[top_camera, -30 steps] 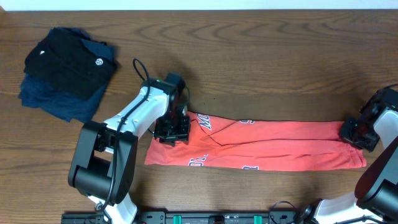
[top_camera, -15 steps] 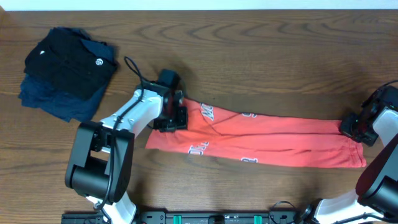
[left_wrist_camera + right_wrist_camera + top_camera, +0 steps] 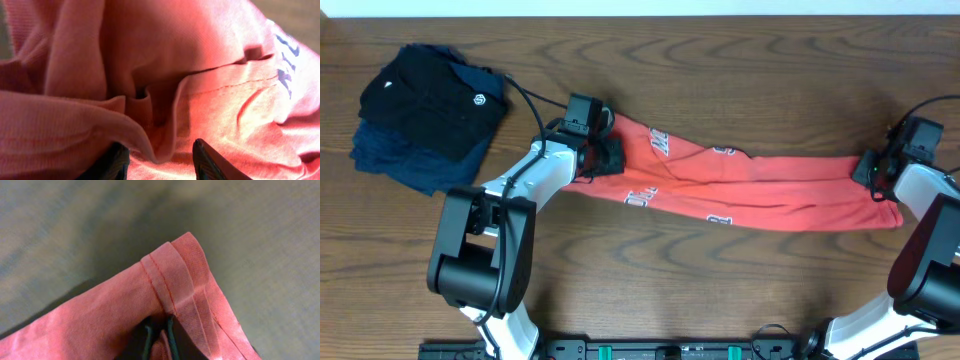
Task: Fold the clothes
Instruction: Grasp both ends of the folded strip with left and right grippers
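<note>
We are pinching the coral-red T-shirt (image 3: 750, 190) at both ends, and it is stretching as a long folded band across the table (image 3: 740, 80), slanting slightly between our two arms. Our left gripper (image 3: 604, 158) is clamping a bunched fold at the printed end. In the left wrist view the cloth is spilling over and between its dark fingers (image 3: 209, 161), which are standing partly apart around the bunch. Our right gripper (image 3: 873, 172) is nipping the hemmed corner at the opposite end, its fingers (image 3: 145, 341) pressing almost together on the doubled hem. A pile of dark garments (image 3: 425, 115) is sitting well apart, toward the far left corner.
</note>
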`<state>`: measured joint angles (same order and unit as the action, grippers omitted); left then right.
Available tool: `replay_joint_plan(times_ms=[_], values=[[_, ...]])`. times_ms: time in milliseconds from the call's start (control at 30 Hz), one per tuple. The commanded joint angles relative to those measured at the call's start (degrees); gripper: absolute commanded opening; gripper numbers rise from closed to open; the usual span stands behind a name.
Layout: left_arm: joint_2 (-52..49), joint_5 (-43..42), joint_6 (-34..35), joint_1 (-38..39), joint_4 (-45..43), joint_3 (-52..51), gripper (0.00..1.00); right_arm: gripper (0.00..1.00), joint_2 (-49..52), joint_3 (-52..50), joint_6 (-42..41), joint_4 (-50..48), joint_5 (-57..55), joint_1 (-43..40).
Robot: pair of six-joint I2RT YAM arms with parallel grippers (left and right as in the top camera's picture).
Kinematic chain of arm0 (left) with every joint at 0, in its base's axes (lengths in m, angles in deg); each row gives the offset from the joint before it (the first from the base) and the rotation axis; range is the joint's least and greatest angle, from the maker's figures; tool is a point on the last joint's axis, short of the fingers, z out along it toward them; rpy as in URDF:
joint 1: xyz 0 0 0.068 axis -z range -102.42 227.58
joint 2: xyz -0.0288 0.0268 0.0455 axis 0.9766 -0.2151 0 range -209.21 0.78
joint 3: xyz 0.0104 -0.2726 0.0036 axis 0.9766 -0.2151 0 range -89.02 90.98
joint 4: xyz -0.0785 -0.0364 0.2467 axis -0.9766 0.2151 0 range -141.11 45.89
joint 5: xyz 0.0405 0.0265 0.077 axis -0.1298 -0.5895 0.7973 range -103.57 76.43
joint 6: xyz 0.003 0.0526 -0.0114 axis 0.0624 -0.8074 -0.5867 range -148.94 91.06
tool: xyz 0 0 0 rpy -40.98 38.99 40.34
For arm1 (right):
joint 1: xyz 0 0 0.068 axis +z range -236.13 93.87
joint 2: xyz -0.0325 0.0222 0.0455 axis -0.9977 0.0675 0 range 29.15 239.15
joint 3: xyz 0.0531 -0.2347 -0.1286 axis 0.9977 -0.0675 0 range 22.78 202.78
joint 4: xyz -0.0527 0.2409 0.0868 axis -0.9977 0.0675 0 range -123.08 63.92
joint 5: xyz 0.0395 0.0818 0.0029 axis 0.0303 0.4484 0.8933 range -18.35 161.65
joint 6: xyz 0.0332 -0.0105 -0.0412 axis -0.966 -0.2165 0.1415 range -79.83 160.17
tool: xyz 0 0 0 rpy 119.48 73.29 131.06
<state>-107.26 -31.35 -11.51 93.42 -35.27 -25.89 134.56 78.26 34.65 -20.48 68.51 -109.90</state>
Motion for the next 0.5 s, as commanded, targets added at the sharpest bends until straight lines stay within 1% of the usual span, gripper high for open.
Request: replay_joint_plan(times_ms=[0, 100, 167, 200, 233, 333, 433, 467], values=[[-1.7, 1.8, 4.5, -0.4, -2.8, -0.7, 0.44, 0.15, 1.4, 0.2, -0.6, -2.4, 1.5, 1.4], [-1.7, 1.5, 5.8, -0.4, -3.3, -0.4, 0.44, 0.19, 1.2, 2.0, -0.5, -1.0, 1.6, 1.2], [-1.4, 0.2, 5.6, -0.5, -2.4, 0.1, 0.44, 0.27, 0.8, 3.6, 0.6, 1.6, 1.4, 0.9], [-0.9, 0.0, 5.6, -0.7, -1.3, 0.5, 0.44, 0.31, 0.4, 5.4, 1.4, 4.4, 1.2, 0.2], [-0.5, 0.1, 5.6, -0.8, -0.4, 0.7, 0.44, 0.33, 0.2, 6.2, 1.3, 5.7, 0.9, -0.1], [1.3, 0.1, 5.6, -1.9, 3.9, 1.2, 0.44, 0.42, -0.2, 11.0, 1.3, 12.5, 0.0, -2.7], [2.8, 0.5, 6.6, -3.3, 9.5, 1.2, 0.43, 0.43, -0.2, 15.0, 1.3, 18.7, 0.0, -5.4], [3.2, 0.5, 7.8, -3.7, 11.5, 1.2, 0.42, 0.47, -0.2, 16.0, 1.3, 20.6, 0.2, -6.1]])
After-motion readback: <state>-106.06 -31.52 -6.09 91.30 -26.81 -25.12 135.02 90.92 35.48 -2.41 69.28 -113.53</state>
